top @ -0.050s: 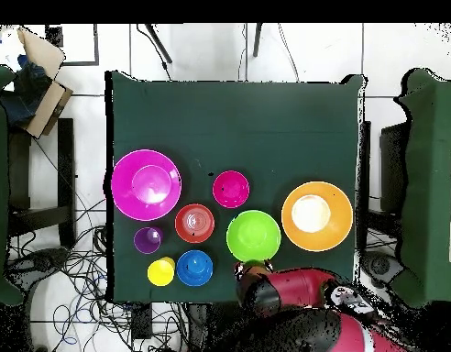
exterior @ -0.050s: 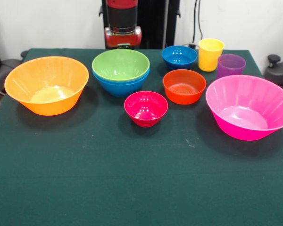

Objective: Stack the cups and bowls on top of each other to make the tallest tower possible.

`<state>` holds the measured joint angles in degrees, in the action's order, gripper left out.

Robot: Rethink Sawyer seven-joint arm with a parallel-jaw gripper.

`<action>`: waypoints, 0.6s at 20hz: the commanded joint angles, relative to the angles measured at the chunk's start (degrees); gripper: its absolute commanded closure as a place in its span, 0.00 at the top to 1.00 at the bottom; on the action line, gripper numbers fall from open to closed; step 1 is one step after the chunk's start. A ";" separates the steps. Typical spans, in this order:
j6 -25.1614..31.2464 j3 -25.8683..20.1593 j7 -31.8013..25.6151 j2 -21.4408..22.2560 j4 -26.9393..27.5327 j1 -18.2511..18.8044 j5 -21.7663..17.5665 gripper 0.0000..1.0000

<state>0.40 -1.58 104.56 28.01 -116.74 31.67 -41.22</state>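
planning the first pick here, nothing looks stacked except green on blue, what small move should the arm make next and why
Probably bring the arm from the table edge to above the large orange bowl. The green bowl already sits nested in a light blue bowl, which looks like the tower's start, and the wide orange bowl stands alone and empty beside it. The gripper can be made out in the overhead view.

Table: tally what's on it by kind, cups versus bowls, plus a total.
Cups: 2, yellow cup, purple cup.
Bowls: 7, orange bowl, pink bowl, green bowl nested in a light blue bowl, dark blue bowl, orange-red bowl, crimson bowl.
Total: 9.
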 commanded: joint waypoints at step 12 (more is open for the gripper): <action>6.39 -8.00 1.53 0.70 8.06 -0.88 0.38 1.00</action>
<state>3.62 -3.61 104.56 30.05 -115.66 32.75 -41.26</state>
